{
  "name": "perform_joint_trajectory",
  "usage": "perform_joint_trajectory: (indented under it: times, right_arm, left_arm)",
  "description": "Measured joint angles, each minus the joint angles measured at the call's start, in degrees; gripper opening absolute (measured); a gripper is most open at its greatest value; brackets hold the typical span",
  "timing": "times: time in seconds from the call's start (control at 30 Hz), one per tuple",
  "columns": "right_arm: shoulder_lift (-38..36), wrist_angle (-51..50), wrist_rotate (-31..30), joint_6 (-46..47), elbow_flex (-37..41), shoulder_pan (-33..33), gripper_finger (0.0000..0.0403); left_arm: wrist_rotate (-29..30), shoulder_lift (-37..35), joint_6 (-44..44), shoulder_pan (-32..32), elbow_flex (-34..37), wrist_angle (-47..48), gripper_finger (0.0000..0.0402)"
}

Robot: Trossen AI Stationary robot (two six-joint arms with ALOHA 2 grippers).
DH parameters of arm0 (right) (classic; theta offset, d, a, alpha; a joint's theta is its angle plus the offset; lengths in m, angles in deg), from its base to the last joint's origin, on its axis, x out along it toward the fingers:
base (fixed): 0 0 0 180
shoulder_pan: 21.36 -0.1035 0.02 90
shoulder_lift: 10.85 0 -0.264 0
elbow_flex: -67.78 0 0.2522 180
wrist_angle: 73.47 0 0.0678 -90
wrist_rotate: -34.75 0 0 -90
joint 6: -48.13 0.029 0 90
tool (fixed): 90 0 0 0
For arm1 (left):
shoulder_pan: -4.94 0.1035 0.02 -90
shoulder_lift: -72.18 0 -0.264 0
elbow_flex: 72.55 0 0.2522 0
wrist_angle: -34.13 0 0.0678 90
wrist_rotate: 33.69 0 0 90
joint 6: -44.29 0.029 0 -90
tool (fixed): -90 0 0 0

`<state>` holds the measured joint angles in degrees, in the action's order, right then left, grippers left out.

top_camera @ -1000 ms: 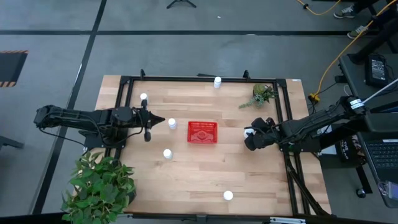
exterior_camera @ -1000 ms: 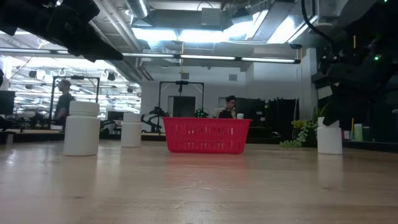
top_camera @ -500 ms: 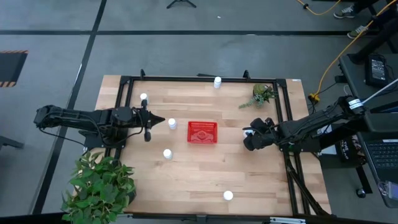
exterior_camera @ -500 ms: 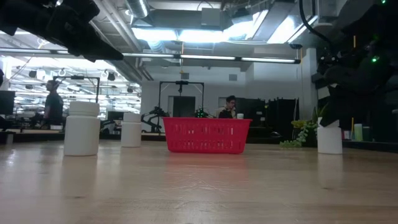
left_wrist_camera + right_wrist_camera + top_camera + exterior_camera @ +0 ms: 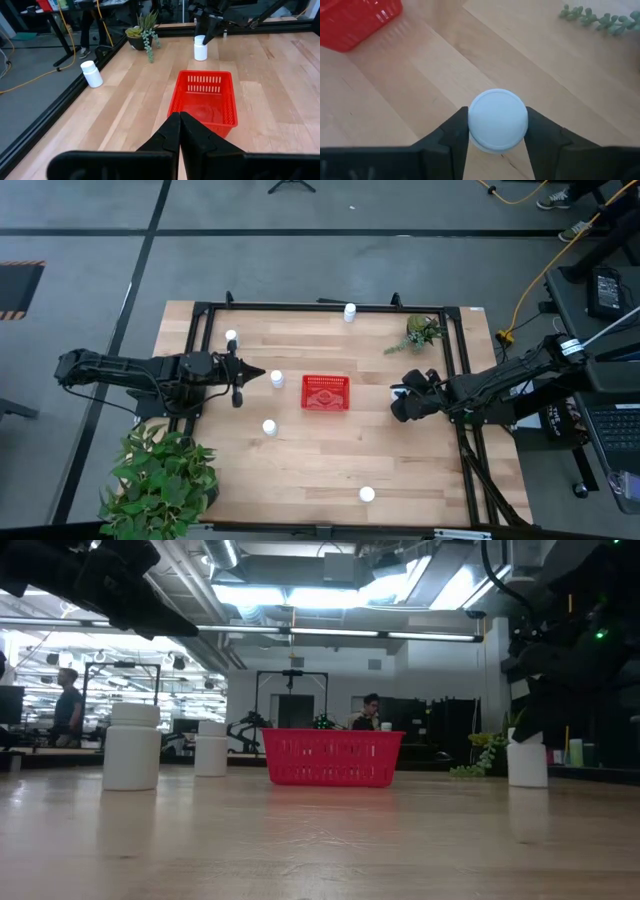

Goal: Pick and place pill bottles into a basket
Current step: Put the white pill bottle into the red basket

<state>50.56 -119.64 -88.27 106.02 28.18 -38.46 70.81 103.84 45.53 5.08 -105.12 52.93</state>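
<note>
The red basket (image 5: 326,393) stands mid-table; it also shows in the left wrist view (image 5: 204,100). My right gripper (image 5: 400,398) is to its right, shut on a white pill bottle (image 5: 498,120), which shows in the low view (image 5: 527,762) too. My left gripper (image 5: 258,376) is shut and empty left of the basket, its fingertips (image 5: 179,131) pointing at it. Other bottles stand on their bases: one just past the left fingertips (image 5: 277,378), one at the far left (image 5: 231,336), one at the far edge (image 5: 349,311), one left of centre (image 5: 269,427), one near the front (image 5: 367,495). My right gripper pinches the bottle between its two fingers (image 5: 456,134), one on each side just below the round cap (image 5: 498,116). The fingers come from above, slanting down. The bottle is upright; whether its base (image 5: 527,783) rests on the table or is just above it, I cannot tell.
A small potted plant (image 5: 420,332) stands at the far right, and a larger leafy plant (image 5: 160,475) at the near left corner. A black frame (image 5: 320,306) runs round the table. Bare wood lies between the right gripper and the basket. People show in the room behind.
</note>
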Motion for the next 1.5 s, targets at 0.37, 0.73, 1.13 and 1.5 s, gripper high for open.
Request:
perform_joint_trajectory:
  times: [0.37, 0.73, 1.13, 1.5]
  right_arm:
    - [-0.04, 3.07, 0.06, -4.24, -0.75, 0.0, 0.0153]
    - [-0.07, 3.09, 0.04, -16.32, -8.67, -0.02, 0.0153]
    - [-0.07, 9.09, -0.03, -29.33, -14.76, -0.02, 0.0153]
    - [0.14, 17.48, 4.05, -38.49, -14.76, 2.71, 0.0153]
  left_arm:
    - [0.0, 0.0, 0.02, 0.02, 0.0, 0.02, 0.0006]
    - [0.0, 0.0, 0.0, 0.0, 0.0, 0.0, 0.0004]
    - [-0.01, -0.01, 0.02, 0.01, 0.0, 0.0, 0.0002]
    - [-0.02, -0.01, 0.02, 0.01, 0.0, -0.08, 0.0007]
